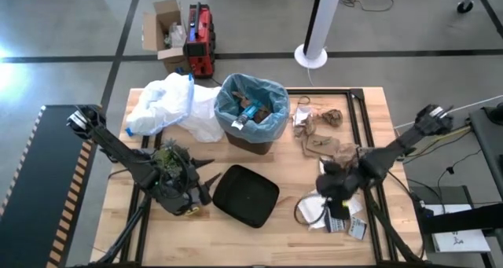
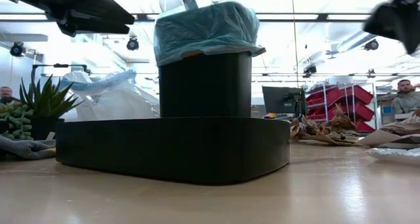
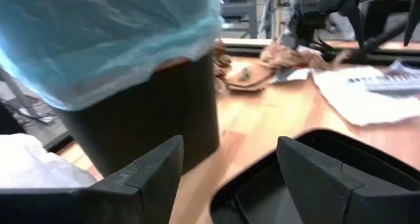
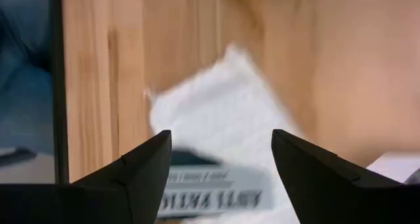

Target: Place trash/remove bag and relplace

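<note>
The black bin [image 1: 253, 138] stands at the table's far middle, lined with the light-blue bag [image 1: 253, 103], whose rim is folded over the bin's top; trash lies inside it. More trash lies to the right: crumpled brown paper [image 1: 324, 146] and white printed wrappers [image 1: 314, 211]. My left gripper [image 3: 230, 165] is open near the table's left, pointing level toward the bin [image 3: 151, 112], with nothing between its fingers. My right gripper [image 4: 222, 158] is open, pointing down above a white wrapper [image 4: 223, 135], clear of it.
A black lid [image 1: 245, 196] lies flat in front of the bin, just right of my left gripper [image 1: 204, 183]. A white plastic bag [image 1: 169, 103] lies left of the bin. A small plant [image 1: 169, 158] sits by my left arm. Black frame rails [image 1: 361, 126] run along the right.
</note>
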